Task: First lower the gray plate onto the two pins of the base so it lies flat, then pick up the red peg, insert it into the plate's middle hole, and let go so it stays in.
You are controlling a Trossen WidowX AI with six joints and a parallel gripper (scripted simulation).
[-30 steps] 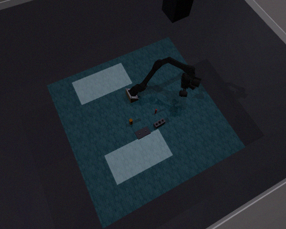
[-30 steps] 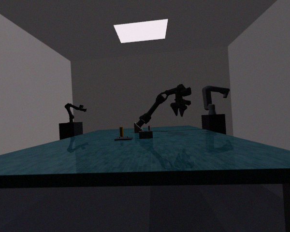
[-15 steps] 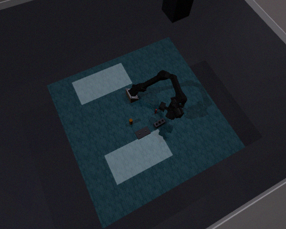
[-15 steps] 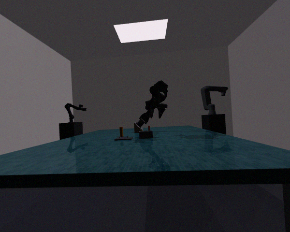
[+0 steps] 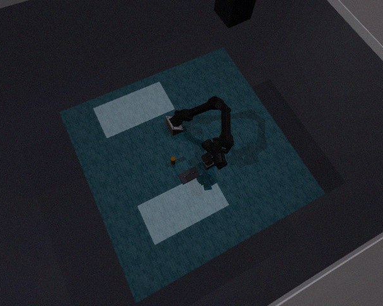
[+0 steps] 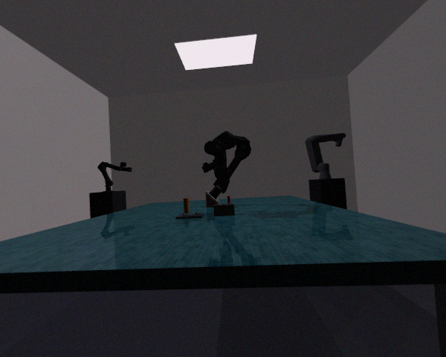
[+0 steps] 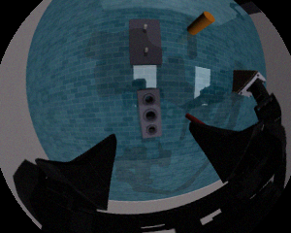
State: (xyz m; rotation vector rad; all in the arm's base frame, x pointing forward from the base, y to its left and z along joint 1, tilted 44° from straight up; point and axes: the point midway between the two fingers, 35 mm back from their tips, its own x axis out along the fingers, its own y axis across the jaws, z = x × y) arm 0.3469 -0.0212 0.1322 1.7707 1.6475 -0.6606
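Wrist view showed my gripper (image 7: 153, 132) wide open and empty, poised above the three-holed flat gray plate (image 7: 149, 112) for grasping.
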